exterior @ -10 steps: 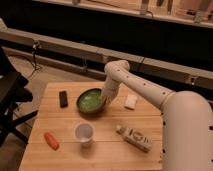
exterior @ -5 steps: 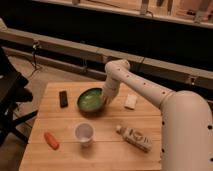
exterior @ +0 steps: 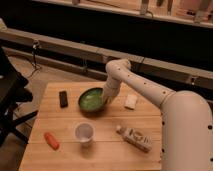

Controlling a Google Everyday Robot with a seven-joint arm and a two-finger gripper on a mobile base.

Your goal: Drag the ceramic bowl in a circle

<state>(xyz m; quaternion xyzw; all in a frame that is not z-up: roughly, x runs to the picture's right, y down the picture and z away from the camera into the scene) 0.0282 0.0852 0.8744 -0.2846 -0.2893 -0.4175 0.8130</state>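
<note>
The ceramic bowl (exterior: 90, 100) is a round, shallow, glossy green bowl with a darker rim. It is held just above the wooden table (exterior: 60, 155) a little behind the middle. My gripper (exterior: 105, 99) comes down from the white arm and sits at the bowl's right rim, holding it. The small white cup (exterior: 84, 133) stands in front of the bowl, apart from it.
A black rectangular object (exterior: 63, 98) lies left of the bowl. An orange carrot-like item (exterior: 51, 140) lies at the front left. A white packet (exterior: 131, 102) lies right of the gripper. A lying bottle (exterior: 134, 138) is at the front right. A dark chair (exterior: 12, 100) stands left of the table.
</note>
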